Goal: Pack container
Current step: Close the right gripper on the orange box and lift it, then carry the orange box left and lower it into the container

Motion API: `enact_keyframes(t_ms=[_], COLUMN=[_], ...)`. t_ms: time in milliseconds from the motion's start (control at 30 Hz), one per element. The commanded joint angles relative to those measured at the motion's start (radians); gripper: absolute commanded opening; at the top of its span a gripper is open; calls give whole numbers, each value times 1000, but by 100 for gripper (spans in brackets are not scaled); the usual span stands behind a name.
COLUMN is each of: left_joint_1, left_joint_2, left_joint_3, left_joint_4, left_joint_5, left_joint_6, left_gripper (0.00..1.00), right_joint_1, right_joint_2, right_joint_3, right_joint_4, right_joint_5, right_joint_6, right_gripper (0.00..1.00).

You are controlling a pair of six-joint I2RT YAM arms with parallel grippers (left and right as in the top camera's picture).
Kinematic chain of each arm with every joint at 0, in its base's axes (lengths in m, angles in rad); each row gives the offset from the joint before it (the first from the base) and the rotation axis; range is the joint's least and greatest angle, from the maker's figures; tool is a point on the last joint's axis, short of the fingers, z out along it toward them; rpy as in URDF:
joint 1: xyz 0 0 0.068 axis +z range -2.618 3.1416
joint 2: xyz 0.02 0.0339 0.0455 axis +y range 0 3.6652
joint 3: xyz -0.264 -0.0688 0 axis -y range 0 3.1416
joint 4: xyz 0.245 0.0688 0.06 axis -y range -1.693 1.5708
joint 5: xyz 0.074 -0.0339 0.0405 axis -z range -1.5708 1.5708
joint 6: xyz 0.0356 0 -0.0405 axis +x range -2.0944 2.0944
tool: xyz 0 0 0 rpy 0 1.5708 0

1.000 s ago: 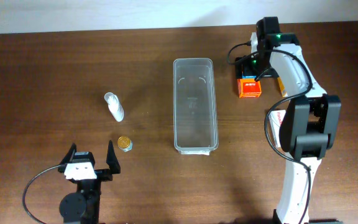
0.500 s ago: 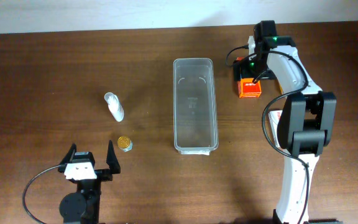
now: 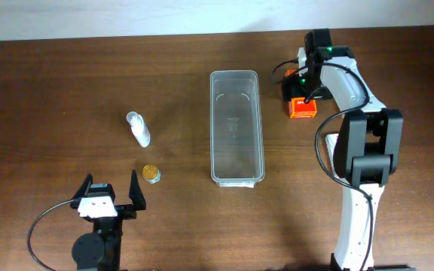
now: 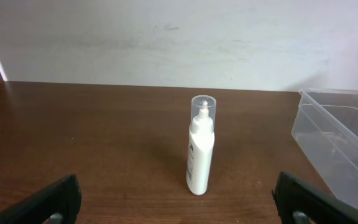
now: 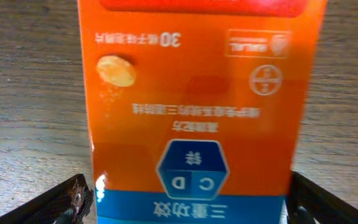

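Left gripper [image 3: 112, 184]: lower left of overhead, jaws stood wide apart | right gripper [image 5: 191, 202]: upper right, jaws apart astride orange box [image 5: 197, 93] | container [image 3: 236, 126]: centre frame, lengthwise top-to-bottom, just left of orange box.

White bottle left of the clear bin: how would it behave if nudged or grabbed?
Probably tips easily: the bottle stands upright, tall and slim on a small base. Once down, its rounded body would likely roll across the table. The smooth plastic looks somewhat slippery, so gripping the body seems safer than the clear cap.
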Motion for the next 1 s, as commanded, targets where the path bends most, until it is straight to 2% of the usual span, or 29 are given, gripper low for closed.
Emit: enact_keyframes(t_ms=[0,200,300,333,533,833,967], left_joint_1=[4,4,4,4,4,4,4], left_joint_2=[-5,-5,-5,-5,-5,-5,-5], left_joint_3=[-4,-4,-4,-4,-4,-4,-4], left_joint_4=[-2,-2,-2,-2,-2,-2,-2], left_joint_5=[15,14,14,14,14,14,14], left_joint_6=[19,19,19,19,19,19,19], left_gripper=[99,99,99,99,99,99,99], right_joint_1=[24,27,24,22,15,10,12], right_joint_2=[32,40,40,40,38,34,33], right_joint_3=[9,9,10,10,31,230,392], right_joint_4=[2,3,4,4,2,-136,-293], right_joint_5=[-8,-5,-5,-5,-5,-6,-6], right_joint_6=[2,2,2,2,2,2,2], right_gripper=[91,84,76,69,55,56,64])
